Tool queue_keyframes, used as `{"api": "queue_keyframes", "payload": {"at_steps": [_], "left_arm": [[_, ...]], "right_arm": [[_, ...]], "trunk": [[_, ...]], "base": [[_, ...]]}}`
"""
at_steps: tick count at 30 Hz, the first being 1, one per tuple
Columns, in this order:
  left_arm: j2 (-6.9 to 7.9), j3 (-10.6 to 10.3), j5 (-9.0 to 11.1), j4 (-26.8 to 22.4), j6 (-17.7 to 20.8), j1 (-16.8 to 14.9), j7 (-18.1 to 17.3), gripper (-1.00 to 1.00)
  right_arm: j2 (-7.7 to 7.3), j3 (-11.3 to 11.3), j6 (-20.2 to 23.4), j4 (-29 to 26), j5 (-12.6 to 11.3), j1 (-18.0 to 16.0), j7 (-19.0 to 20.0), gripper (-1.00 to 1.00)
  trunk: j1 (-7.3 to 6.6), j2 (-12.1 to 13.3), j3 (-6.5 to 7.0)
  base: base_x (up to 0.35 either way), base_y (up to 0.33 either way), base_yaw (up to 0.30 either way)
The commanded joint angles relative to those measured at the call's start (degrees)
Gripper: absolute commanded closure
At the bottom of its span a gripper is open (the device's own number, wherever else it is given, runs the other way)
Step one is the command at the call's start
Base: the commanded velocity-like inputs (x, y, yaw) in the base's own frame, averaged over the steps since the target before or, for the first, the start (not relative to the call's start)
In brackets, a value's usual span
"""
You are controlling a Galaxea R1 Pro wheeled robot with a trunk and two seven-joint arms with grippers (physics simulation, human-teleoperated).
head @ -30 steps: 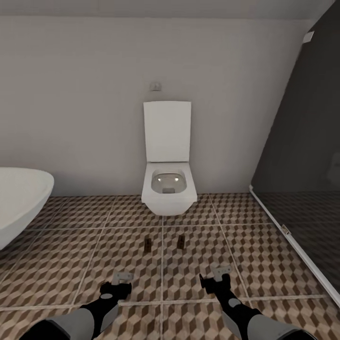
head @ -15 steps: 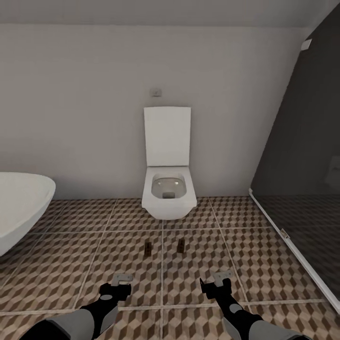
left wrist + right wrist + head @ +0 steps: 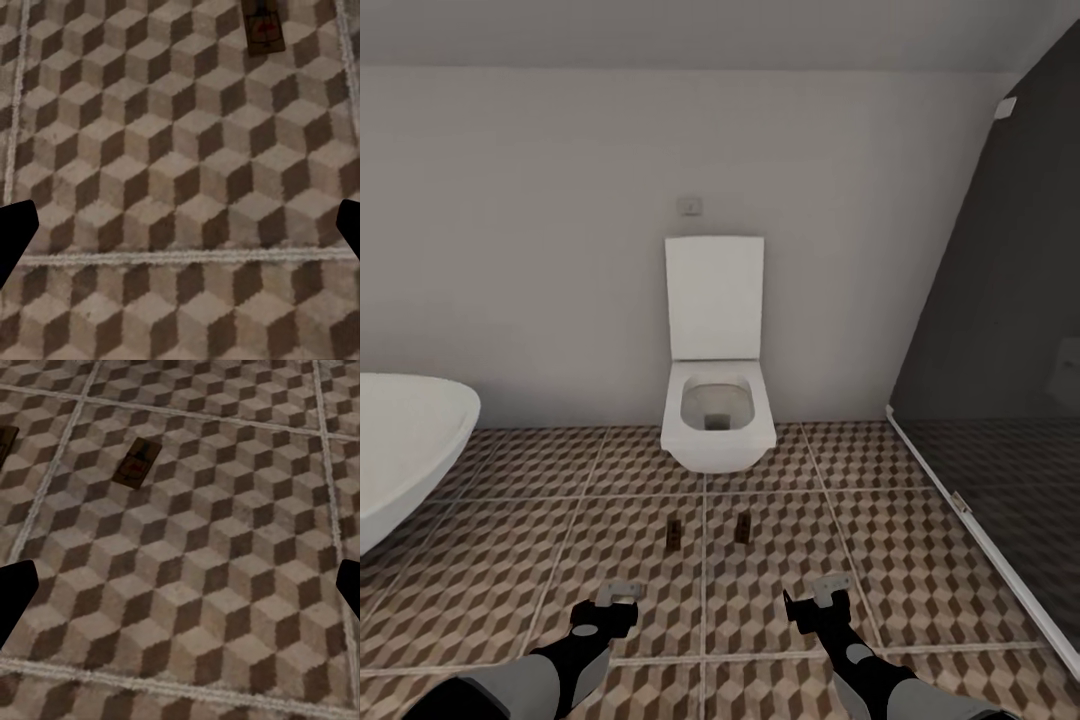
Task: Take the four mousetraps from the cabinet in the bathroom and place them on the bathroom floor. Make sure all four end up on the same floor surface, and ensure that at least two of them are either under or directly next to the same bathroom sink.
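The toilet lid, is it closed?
No, the toilet lid stands upright against the wall, leaving the bowl open.

Two mousetraps [image 3: 673, 534], one toilet [image 3: 717, 420]

open tiled floor [image 3: 560, 540], toilet [image 3: 718, 425] ahead

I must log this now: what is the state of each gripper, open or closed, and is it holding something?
Left gripper: open, holding nothing.
Right gripper: open, holding nothing.
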Motion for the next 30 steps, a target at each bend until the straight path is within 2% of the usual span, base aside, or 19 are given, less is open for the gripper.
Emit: {"api": "queue_keyframes", "payload": {"at_steps": [1, 30], "left_arm": [[-0.07, -0.48, 0.42, 0.28, -0.37, -0.08, 0.06, -1.0], [-0.24, -0.48, 0.42, 0.35, -0.37, -0.01, 0.06, -1.0]], "right_arm": [[0.02, 0.51, -0.18, 0.07, -0.54, -0.04, -0.15, -1.0], [0.03, 0.51, -0.18, 0.1, -0.54, -0.04, -0.16, -1.0]], "trunk": [[-0.24, 0.39, 0.14], [-6.6, 12.03, 5.34]], "base": [[0.0, 0.0, 0.0], [0.0, 0.0, 0.0]]}}
